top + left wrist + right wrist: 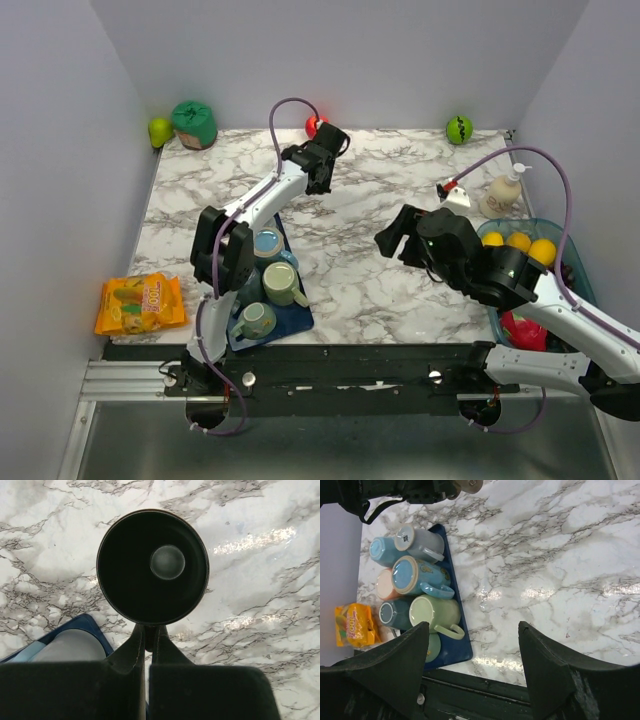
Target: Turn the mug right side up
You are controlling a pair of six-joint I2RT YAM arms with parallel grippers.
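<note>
Your left pincer (149,630) pinches one black mug (152,565) near the tabletop (380,250) far edge — right pincer (472,627) spread; at least six mugs (435,612) crowd one tray (462,647).

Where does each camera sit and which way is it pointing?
Top external: above, behind the robot, looking down on the marble table; both arms show.
Left wrist: straight down into the black mug; shut left gripper pinches its edge.
Right wrist: angled towards the blue tray of mugs; open right gripper in front.
All three share the tray.
</note>
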